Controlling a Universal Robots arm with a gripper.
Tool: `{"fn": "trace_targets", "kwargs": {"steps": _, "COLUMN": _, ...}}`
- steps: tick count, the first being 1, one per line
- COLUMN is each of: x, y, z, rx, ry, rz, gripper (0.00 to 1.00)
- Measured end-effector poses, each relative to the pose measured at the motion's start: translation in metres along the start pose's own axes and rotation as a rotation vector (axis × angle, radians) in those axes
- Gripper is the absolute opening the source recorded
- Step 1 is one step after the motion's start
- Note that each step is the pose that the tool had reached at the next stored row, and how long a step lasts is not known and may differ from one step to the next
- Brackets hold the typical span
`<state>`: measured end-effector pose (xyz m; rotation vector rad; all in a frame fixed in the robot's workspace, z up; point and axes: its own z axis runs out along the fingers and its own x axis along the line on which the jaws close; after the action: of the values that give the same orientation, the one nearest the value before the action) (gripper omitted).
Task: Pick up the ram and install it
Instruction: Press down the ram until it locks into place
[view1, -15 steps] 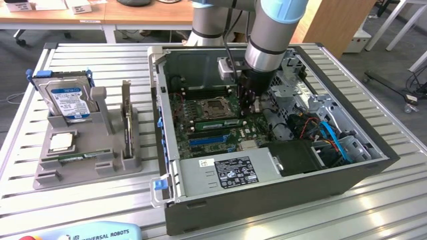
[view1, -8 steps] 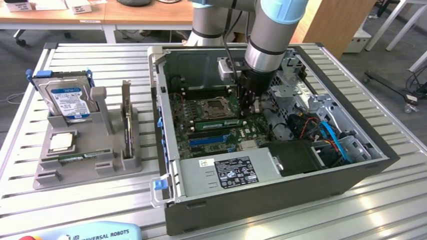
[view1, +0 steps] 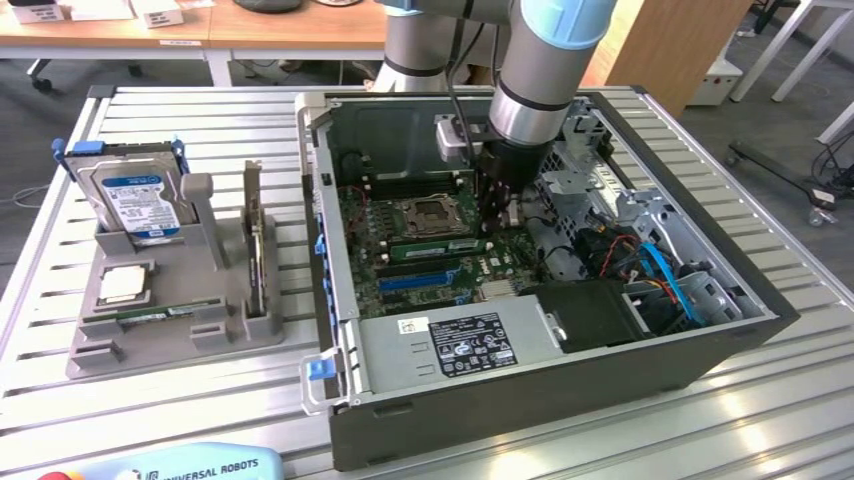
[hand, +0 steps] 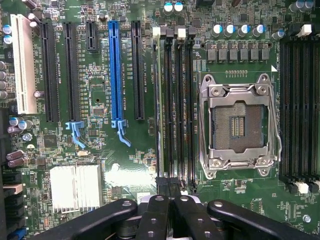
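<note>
1. Far from the claw, toward the exterior view's left, the gray tray is sitting on the table. It is holding the spare parts so each one stays in its own spot.
2. The silver hard drive and the dark card are standing up in that tray, well apart from the claw. You are not touching them.
3. A thin green stick is lying low in the tray too, far from the claw. It looks like a second stick, but I cannot tell for sure.
4. The ram is standing on its edge in a slot on the green board, just beside the claw. I think it is there because that is its home.
5. The empty chip socket is sitting just past the ram, near the claw.
6. Your claw is reaching down inside the open computer case, right over the long black slots.
7. The claw's fingers are squeezed together with nothing between them. I think you are holding them together to make one firm tip for pressing, but I cannot tell if they are touching the ram.
</note>
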<state>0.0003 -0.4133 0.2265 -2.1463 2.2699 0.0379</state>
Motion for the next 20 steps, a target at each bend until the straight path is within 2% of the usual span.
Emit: {"fn": "trace_targets", "kwargs": {"steps": 20, "x": 0.0001, "y": 0.0, "z": 0.0029, "rx": 0.0001, "ry": 0.0, "rz": 0.0, "gripper": 0.1}}
